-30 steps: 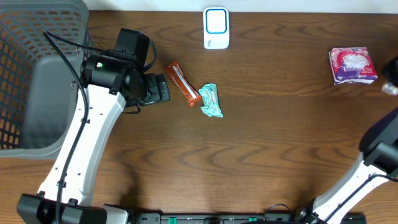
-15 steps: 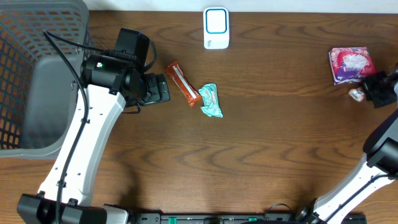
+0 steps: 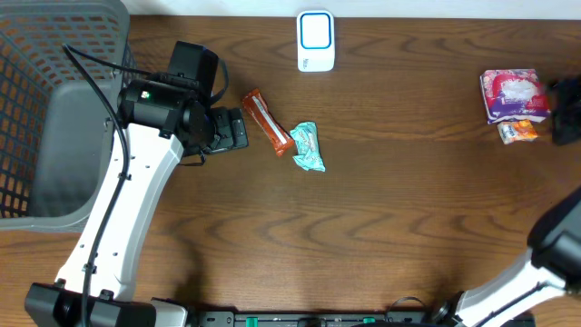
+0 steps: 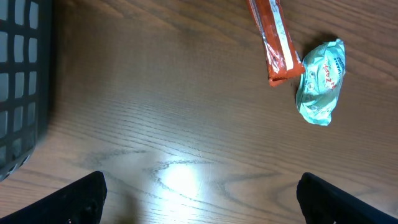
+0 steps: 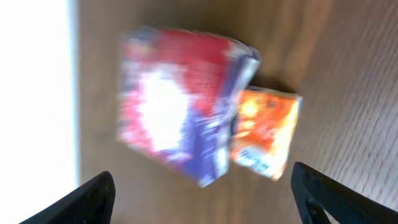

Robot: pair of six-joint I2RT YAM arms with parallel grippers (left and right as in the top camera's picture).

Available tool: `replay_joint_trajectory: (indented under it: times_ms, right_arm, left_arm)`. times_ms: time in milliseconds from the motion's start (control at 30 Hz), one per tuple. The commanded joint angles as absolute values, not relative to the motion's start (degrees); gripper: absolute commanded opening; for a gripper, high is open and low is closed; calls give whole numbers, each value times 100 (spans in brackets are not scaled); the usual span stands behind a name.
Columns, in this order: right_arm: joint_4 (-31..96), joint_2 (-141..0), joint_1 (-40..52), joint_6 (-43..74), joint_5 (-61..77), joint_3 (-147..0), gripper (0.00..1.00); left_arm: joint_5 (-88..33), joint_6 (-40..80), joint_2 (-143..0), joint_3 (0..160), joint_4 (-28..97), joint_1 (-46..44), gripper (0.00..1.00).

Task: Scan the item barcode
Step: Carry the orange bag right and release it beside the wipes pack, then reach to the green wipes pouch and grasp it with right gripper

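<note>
**2 grippers, both empty**

Grey basket (image 3: 18, 91) sits far left. Left gripper (image 4: 202, 199), jaws apart, is near the red bar (image 4: 273, 37) touching the teal pouch (image 4: 320, 84). Right gripper (image 5: 208, 193), jaws apart, overlooks the purple packet (image 5: 180, 106); the small orange packet (image 5: 264, 134) touches it, well apart from the white scanner (image 3: 316, 41).

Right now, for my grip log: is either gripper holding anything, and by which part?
Nothing is held: left gripper and right gripper stand open; orange packet lies free.

Basket (image 3: 27, 109) far left, scanner (image 3: 316, 41) at back, bar (image 3: 266, 121) touching pouch (image 3: 308, 147) mid-table, box (image 3: 517, 132) beside packet (image 3: 514, 94) far right.
</note>
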State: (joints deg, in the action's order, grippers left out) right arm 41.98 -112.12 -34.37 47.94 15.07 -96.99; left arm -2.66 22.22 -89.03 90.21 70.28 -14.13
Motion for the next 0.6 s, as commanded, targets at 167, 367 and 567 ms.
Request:
replay_joint_trajectory:
  times_ms: [167, 367, 567]
  right_arm:
    - [3870, -10005, -2735, 3212, 2425, -9749, 82]
    - [4407, -10156, -1245, 1782, 2777, -9738, 85]
    - [4654, -10779, 301, 1256, 2731, -9738, 82]
  left_arm:
    - [-211, 2169, -8938, 8991, 7048, -1415, 98]
    - [-211, 2167, -8938, 8991, 7046, -1415, 98]
    - [-211, 2167, -8938, 8991, 7046, -1415, 98]
